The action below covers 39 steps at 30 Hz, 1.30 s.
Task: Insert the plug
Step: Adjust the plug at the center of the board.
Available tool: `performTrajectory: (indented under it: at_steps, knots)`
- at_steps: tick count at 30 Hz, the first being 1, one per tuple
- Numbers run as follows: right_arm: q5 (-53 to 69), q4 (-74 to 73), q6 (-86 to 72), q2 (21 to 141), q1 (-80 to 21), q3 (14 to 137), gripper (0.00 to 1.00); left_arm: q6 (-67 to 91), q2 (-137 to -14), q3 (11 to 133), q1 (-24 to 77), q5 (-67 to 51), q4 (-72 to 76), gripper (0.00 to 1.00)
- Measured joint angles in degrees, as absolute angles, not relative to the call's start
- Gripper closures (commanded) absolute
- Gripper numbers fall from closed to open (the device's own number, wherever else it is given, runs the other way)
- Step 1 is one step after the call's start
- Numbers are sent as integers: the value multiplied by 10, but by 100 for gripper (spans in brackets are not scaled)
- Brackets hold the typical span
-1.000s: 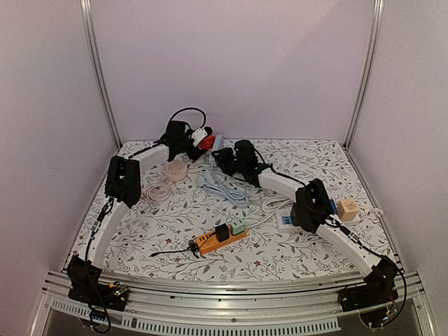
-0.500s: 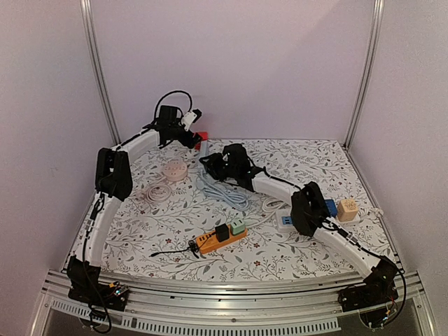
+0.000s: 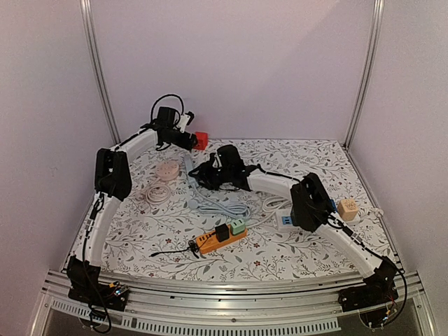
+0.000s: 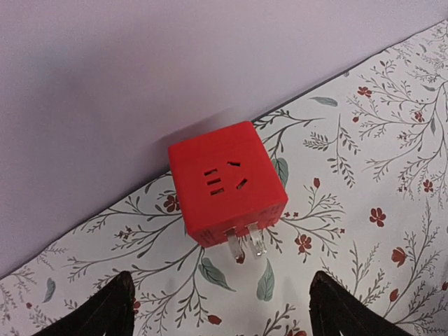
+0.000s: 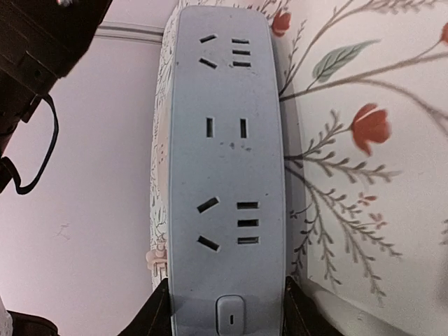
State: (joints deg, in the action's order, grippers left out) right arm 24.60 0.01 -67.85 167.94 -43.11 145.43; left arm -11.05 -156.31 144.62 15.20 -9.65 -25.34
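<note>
Although the right gripper (image 3: 204, 173) is clamped on one end of the pale grey-blue power strip (image 3: 189, 169), holding it lifted and tilted near the back of the table (image 3: 318, 162), the plug itself is not in hand. In the right wrist view the strip (image 5: 227, 161) fills the frame, its socket face turned to the camera with every outlet vacant, and the dark fingers (image 5: 162, 311) press against both sides of its switch end. The red cube adapter (image 3: 201, 140) lies on the floral cover close to the back wall. Seen from the left wrist, the red cube adapter (image 4: 227, 183) shows a socket face on top and two metal prongs sticking out of its near lower side, toward the camera. The left gripper (image 4: 222, 283) hangs above and just short of it with its jaws spread wide and nothing between them, so neither finger touches the cube. By my reading the task is at an early stage: the receiving strip is secured and presented, but the adapter has yet to be grasped, carried across, lined up with a matching outlet and pushed home. The prongs face the gripper, so the cube may need turning before it meets the strip.
</note>
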Motion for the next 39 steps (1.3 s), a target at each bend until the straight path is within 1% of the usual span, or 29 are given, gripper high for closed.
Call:
performTrajectory:
  at_steps: [2,3,6,8,12,14,17,20,22,34,36,39]
  knots:
    - [248,-29,-654,1649,-413,1426,100,-117,-1571,1464,157,-95,-259,29]
    - [251,-41,-641,1634,-402,1413,100,-124,-1577,1476,161,-94,-261,32]
    - [250,-66,-612,1593,-365,1378,100,-143,-1583,1490,171,-87,-263,33]
    - [250,-73,-598,1571,-346,1358,100,-172,-1585,1490,176,-80,-262,36]
    - [250,-86,-574,1539,-318,1323,100,-299,-1591,1474,184,-25,-229,47]
    - [251,-95,-562,1528,-312,1309,100,-370,-1594,1453,184,10,-194,50]
    - [253,-102,-548,1515,-311,1289,100,-458,-1591,1397,180,40,-128,50]
    - [259,-105,-540,1511,-312,1285,100,-528,-1572,1302,172,32,-59,50]
    - [263,-105,-537,1511,-312,1285,100,-567,-1558,1267,167,22,-21,50]
    - [277,-105,-522,1507,-298,1267,100,-721,-1553,1252,171,1,116,54]
    - [279,-105,-522,1507,-294,1263,100,-734,-1553,1247,175,-7,126,54]
    - [283,-105,-522,1506,-288,1258,100,-750,-1554,1245,180,-18,119,50]
